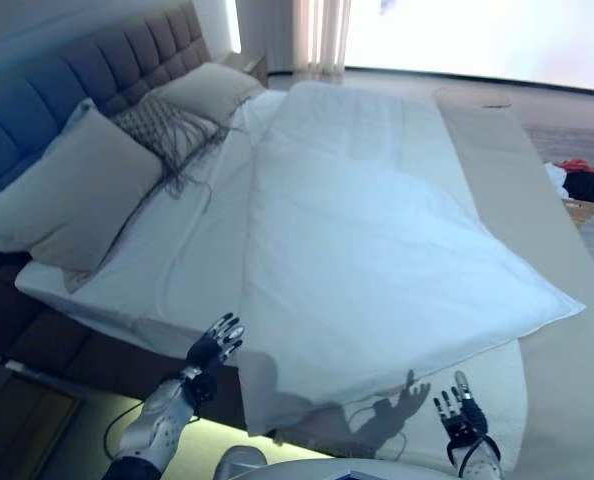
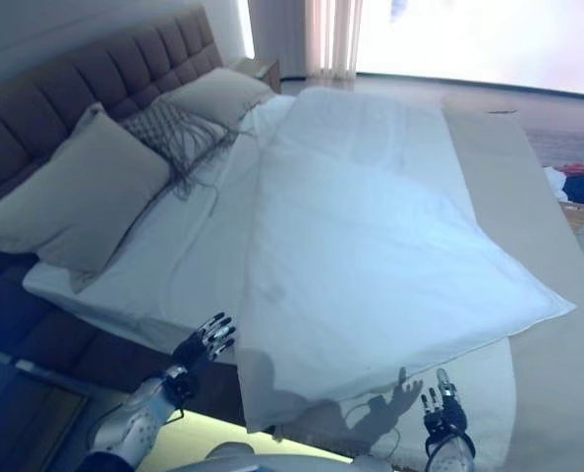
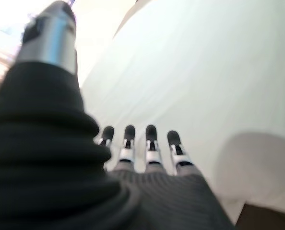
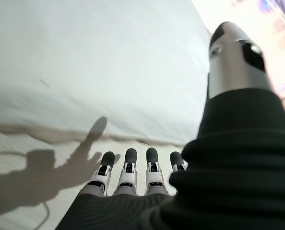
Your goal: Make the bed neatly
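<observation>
Both hands open at the duvet's near edge

The duvet (image 1: pixel 377 260) lies askew on the bed (image 1: pixel 567 330), long axis running 11 to 5 o'clock. We hold our left hand (image 1: pixel 214 347) and right hand (image 1: pixel 462 415) with fingers straight, gripping nothing, the right nearer its hanging corner at 1 o'clock. A basket (image 1: pixel 580 205) holds clothes.

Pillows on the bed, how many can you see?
3, all by the headboard: a large grey pillow nearest the robot, a patterned fringed pillow behind it, and a beige pillow farthest. More could be hidden behind them.
</observation>
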